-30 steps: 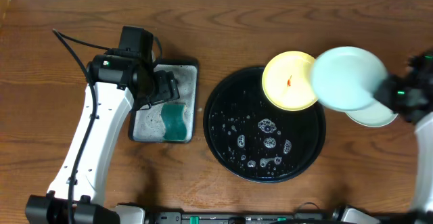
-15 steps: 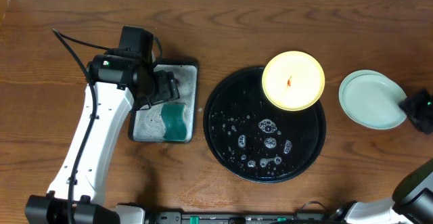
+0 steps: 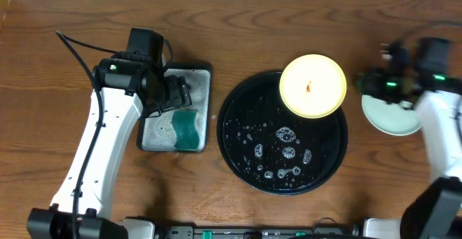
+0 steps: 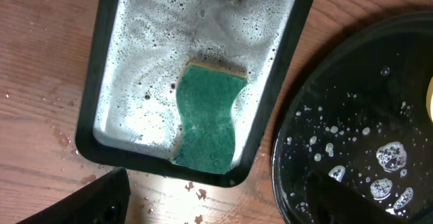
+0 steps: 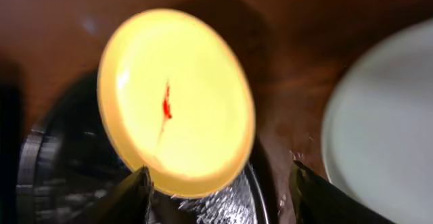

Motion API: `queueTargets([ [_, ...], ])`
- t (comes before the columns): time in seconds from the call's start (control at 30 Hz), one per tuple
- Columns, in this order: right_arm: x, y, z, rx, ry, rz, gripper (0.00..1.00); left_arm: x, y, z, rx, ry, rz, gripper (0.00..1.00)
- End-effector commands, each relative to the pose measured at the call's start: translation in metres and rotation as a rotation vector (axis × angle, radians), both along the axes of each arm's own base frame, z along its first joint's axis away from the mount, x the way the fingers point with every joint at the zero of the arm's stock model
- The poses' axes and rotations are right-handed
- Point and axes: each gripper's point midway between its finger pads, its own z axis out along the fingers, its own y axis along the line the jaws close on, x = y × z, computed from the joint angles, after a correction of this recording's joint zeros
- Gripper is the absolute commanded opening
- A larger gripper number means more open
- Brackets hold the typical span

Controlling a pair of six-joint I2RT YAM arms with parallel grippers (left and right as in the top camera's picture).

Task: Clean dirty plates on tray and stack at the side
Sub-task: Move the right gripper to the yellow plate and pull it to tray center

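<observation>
The pale yellow plate [image 3: 312, 86] with a red smear [image 5: 165, 106] rests on the far rim of the black tray [image 3: 232, 149]. Soap bubbles dot the tray's floor. A light blue plate [image 3: 393, 118] lies on the table to the tray's right, half hidden by my right arm. My right gripper [image 3: 369, 84] hovers between the two plates, open and empty. In the right wrist view it [image 5: 220, 200] looks down on the yellow plate [image 5: 177, 99] and the blue one [image 5: 382, 136]. My left gripper [image 4: 216, 207] hangs open above the green sponge [image 4: 208, 122].
A grey rectangular tray [image 3: 153, 134] of soapy foam stands left of the black tray, with the sponge [image 3: 186, 129] in its near right corner. Water drops speckle the wood near it. The table's far edge runs along the top.
My right gripper set the light blue plate down at the right, opened, and swung back left toward the yellow plate. The left arm has not moved.
</observation>
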Motion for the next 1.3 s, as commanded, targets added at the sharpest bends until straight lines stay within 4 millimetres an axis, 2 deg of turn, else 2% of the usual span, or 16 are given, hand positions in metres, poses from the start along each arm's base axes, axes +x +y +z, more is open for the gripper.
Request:
queueTargets([
  [0.0,0.010,-0.016,-0.033,-0.320,0.054,-0.001,0.60,0.001,0.002,0.002,-0.001,-0.006,0.000,0.84],
  [0.07,0.023,-0.013,-0.045,-0.380,0.044,0.003,0.55,0.001,0.002,0.002,-0.001,-0.007,0.000,0.83],
  [0.13,0.033,-0.007,-0.060,-0.388,0.039,0.017,0.55,0.001,0.002,0.002,-0.001,-0.006,0.000,0.83],
  [0.23,0.041,-0.004,-0.085,-0.385,0.059,0.025,0.54,0.001,0.002,0.002,-0.001,-0.006,0.000,0.83],
  [0.3,0.044,0.000,-0.097,-0.366,0.069,0.038,0.47,0.001,0.002,0.002,-0.001,-0.006,0.000,0.83],
  [0.33,0.043,0.002,-0.102,-0.357,0.078,0.043,0.39,0.001,0.002,0.002,-0.001,-0.006,0.000,0.83],
  [0.37,0.041,0.008,-0.104,-0.323,0.088,0.061,0.12,0.001,0.002,0.002,-0.001,-0.006,0.000,0.83],
  [0.4,0.039,0.013,-0.100,-0.296,0.086,0.074,0.02,0.001,0.002,0.002,-0.001,-0.006,0.000,0.83],
  [0.47,0.035,0.021,-0.090,-0.255,0.078,0.093,0.01,0.001,0.002,0.002,-0.001,-0.006,0.000,0.83],
  [0.6,0.019,0.033,-0.058,-0.189,0.068,0.112,0.01,0.001,0.002,0.002,-0.001,-0.006,0.000,0.83],
  [0.7,-0.002,0.039,-0.035,-0.179,0.080,0.118,0.01,0.001,0.002,0.002,-0.001,-0.006,0.000,0.83],
  [0.8,-0.028,0.051,-0.023,-0.171,0.132,0.155,0.01,0.001,0.002,0.002,-0.001,-0.006,0.000,0.84],
  [0.93,-0.061,0.068,-0.030,-0.158,0.252,0.206,0.01,0.001,0.002,0.002,-0.001,-0.006,0.000,0.83],
  [1.07,-0.079,0.081,-0.043,-0.147,0.325,0.213,0.01,0.001,0.002,0.002,-0.001,-0.006,0.000,0.83],
  [1.27,-0.106,0.086,-0.080,-0.119,0.415,0.117,0.01,0.001,0.001,0.002,-0.001,-0.006,0.000,0.83],
])
